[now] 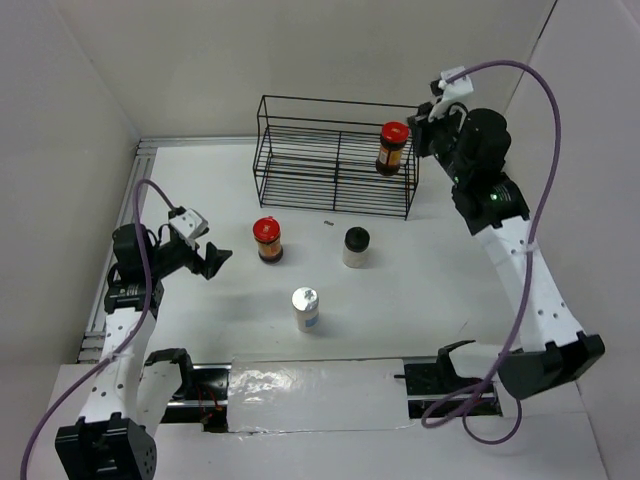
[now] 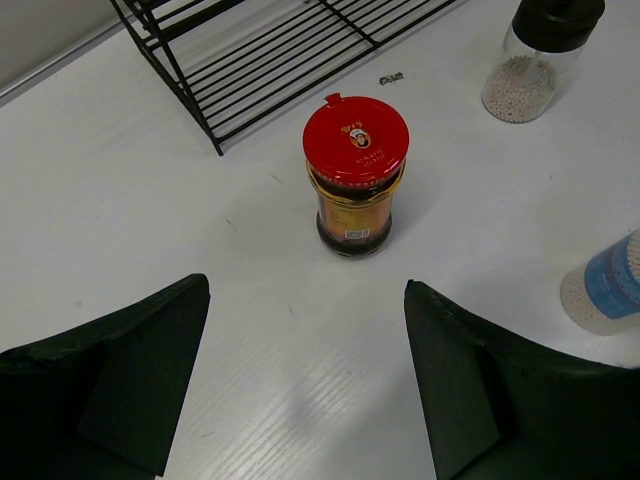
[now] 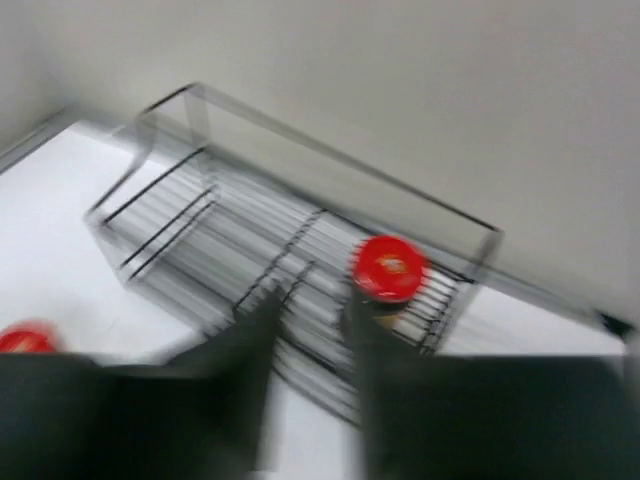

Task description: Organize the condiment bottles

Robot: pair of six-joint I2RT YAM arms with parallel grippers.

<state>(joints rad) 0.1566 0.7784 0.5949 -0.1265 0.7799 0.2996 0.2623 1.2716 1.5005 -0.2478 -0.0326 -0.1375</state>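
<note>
Withdrawal of the right claw from the racked jar is judged to be the step in hand. The other red-lidded jar stands upright on the tabletop [image 2: 120, 220], apart from the wire rack [image 1: 330, 180], which sits toward 12 o'clock. The left claw is released, jaws wide and empty, with the jar ahead at 12 o'clock in the wrist view and not yet between the fingers.

Procedure for picking up the tabletop jar:
1. Keep the jaws fully spread and advance straight until the jar body sits centred between the fingers.
2. Clench on the labelled body below the lid, not on the lid rim.
3. Stay clear of the silver-capped bottle [image 1: 305, 308] at 4 o'clock of the jar, and of the black-capped bottle [image 1: 356, 247] at 3 o'clock.
4. Lift vertically before travelling to the rack.

The racked jar [image 1: 393, 147] stands at the rack's 3 o'clock end. The right claw [image 3: 308, 330] is moving away from it. The right wrist view is blurred, but a gap shows between the fingers and nothing is gripped. Confirm the right arm is clear before placing.
</note>
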